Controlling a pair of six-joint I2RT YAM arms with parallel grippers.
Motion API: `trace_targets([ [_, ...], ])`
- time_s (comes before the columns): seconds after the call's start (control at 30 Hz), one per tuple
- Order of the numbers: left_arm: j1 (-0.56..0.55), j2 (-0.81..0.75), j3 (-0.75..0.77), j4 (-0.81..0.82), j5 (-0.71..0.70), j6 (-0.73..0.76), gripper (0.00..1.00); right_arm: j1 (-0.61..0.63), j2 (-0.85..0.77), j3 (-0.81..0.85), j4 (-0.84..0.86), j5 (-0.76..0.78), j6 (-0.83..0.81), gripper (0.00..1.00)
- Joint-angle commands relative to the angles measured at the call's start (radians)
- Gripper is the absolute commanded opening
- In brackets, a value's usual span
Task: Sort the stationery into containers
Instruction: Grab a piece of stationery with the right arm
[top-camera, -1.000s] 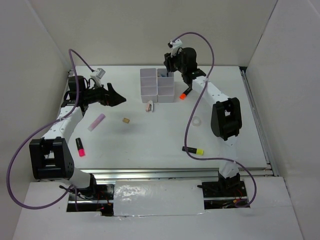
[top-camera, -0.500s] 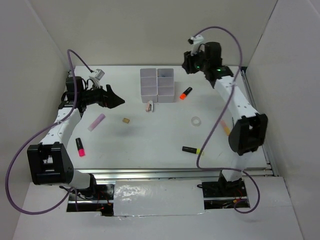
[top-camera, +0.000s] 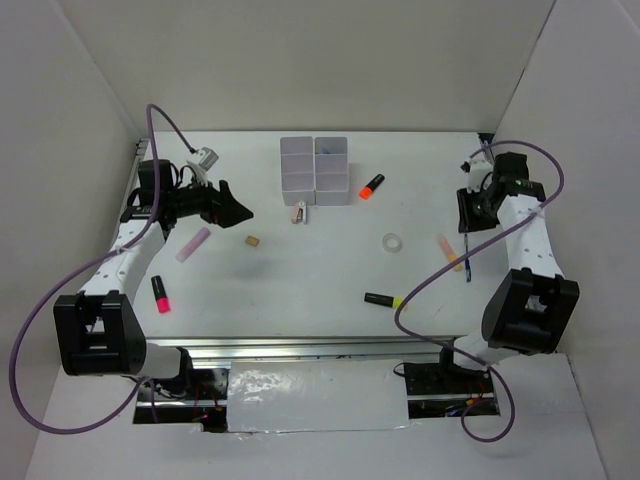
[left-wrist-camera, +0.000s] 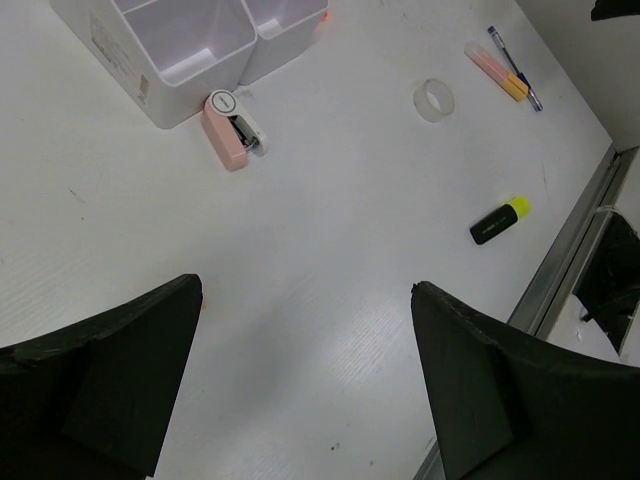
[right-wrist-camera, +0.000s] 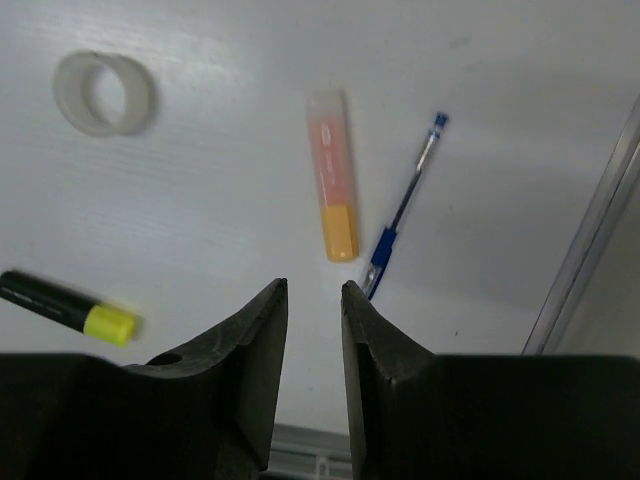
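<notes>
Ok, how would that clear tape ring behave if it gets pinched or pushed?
The tape ring lies flat, hole up, so it probably won't roll unless tipped on edge. It looks thin and translucent, so likely light and apt to slide on the smooth table when nudged.

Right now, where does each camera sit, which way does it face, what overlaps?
Top external: above, behind the bases, looking down at the table; left arm, right arm show.
Left wrist: on its arm, facing across to the bins; left end effector open below.
Right wrist: on its arm, looking down at blue pen; right end effector barely open below.
Shared by all: tape ring, yellow highlighter.
</notes>
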Motion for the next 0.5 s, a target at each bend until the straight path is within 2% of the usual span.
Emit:
trace_targets([
  [0.0,-0.005,-0.043,-0.019,0.019,0.008,0.042,0.98,-0.065,-0.029,-0.049,-0.085,0.038,-0.025,0.35],
  [0.2,-0.01,-0.026,-0.027,0.055,0.016,0.016,0.98,-0.1,-0.015,-0.18,0.029,0.104,-0.008,0.35],
  [0.47,-0.011,-0.017,-0.022,0.046,0.008,0.033,0.98,-0.151,0.144,-0.11,0.081,0.107,0.028,0.36],
])
